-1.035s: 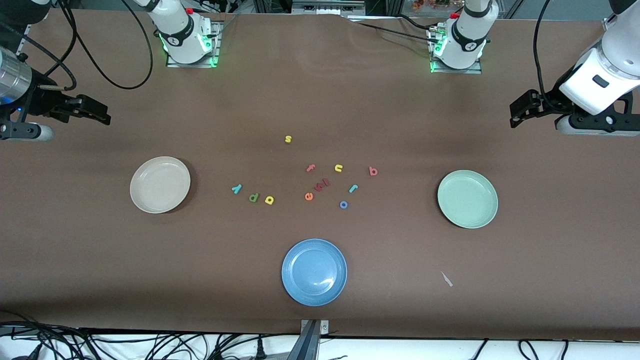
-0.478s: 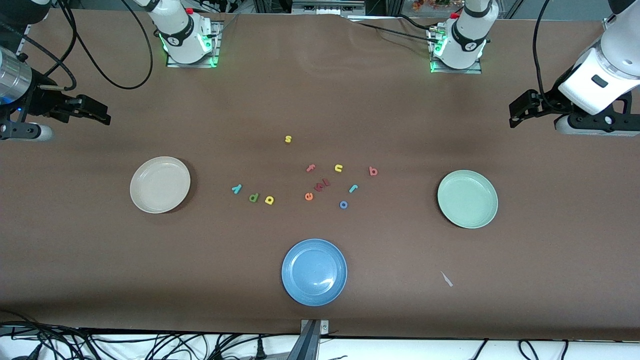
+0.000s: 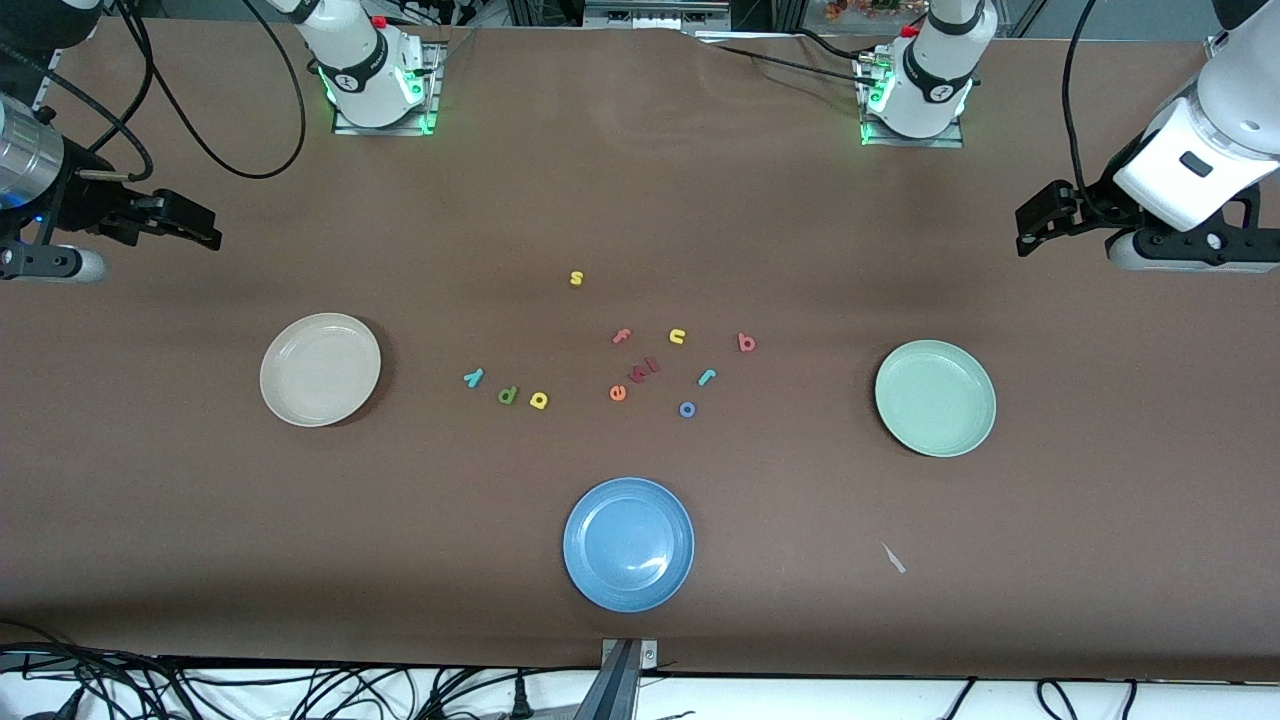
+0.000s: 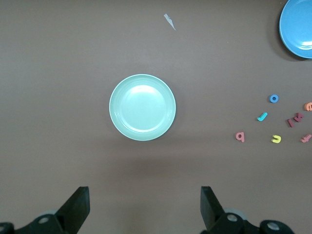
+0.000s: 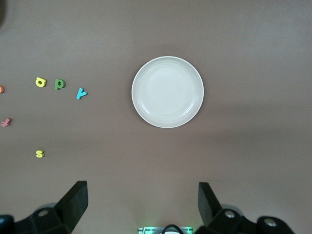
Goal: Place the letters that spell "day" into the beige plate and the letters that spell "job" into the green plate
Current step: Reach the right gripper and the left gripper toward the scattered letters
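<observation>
The beige plate (image 3: 320, 369) (image 5: 167, 91) lies toward the right arm's end and holds nothing. The green plate (image 3: 935, 398) (image 4: 142, 107) lies toward the left arm's end, also bare. Between them on the table lie teal y (image 3: 474, 377), green d (image 3: 508, 396) and yellow a (image 3: 539, 401) in a row. Closer to the green plate are red b (image 3: 746, 342), teal j (image 3: 706, 377) and blue o (image 3: 687, 409). My right gripper (image 3: 205, 228) (image 5: 142, 200) hangs open over bare table at its end. My left gripper (image 3: 1030, 225) (image 4: 145, 204) hangs open likewise.
A blue plate (image 3: 628, 543) sits nearer the front camera, mid-table. Other letters lie among the group: yellow s (image 3: 576, 278), pink f (image 3: 621, 336), yellow u (image 3: 677, 336), orange e (image 3: 617, 393) and dark red pieces (image 3: 643, 370). A small pale scrap (image 3: 893, 558) lies nearer the green plate.
The left arm has shifted very slightly. Letters, plates and the right arm stay where they were.
</observation>
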Controlling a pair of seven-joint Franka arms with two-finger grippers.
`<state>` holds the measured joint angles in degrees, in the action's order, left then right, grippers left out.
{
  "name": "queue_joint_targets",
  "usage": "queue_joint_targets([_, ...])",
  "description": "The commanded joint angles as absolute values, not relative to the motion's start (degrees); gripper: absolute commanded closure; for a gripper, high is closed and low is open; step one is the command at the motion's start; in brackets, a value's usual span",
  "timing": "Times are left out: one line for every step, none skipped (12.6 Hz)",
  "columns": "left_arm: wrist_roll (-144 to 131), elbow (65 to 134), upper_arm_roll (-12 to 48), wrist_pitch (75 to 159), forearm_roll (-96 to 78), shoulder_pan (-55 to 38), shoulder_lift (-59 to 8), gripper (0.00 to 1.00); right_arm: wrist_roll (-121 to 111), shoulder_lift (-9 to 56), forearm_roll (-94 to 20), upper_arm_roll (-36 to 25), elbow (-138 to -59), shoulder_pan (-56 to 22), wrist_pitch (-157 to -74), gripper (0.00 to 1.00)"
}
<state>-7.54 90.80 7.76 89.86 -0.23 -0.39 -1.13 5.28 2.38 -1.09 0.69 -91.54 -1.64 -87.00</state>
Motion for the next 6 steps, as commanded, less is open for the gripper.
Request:
queue_joint_targets([-8.18, 88.95, 8.88, 89.12, 1.14, -1.31, -5.52, 0.0, 5.45, 2.02, -0.18, 0.88, -91.85, -1.84, -87.36, 0.0])
queue_joint_targets([-8.35, 88.86, 8.79, 89.12, 0.79, -1.67, -6.41, 0.0, 5.45, 2.28, -0.18, 0.97, -91.76, -1.85, -87.36, 0.0])
queue_joint_targets([-8.44, 88.77, 8.79, 89.47, 0.97, -2.1, -6.85, 0.0, 5.45, 2.29, -0.26, 0.88, -91.67, -2.02, -87.45, 0.0])
queue_joint_targets([-8.44, 88.77, 8.79, 89.65, 0.88, -2.54, -7.81, 0.0, 5.19, 3.16, -0.35, 0.88, -91.5, -2.11, -88.06, 0.0])
queue_joint_targets([-8.44, 88.25, 8.79, 89.74, 0.79, -3.33, -8.95, 0.0, 5.1, 4.3, -0.35, 0.88, -91.32, -2.2, -87.89, 0.0])
queue_joint_targets([-8.44, 87.72, 8.79, 89.74, 0.7, -3.69, -10.36, 0.0, 5.36, 4.57, -0.61, 0.97, -91.32, -2.2, -87.72, 0.0])
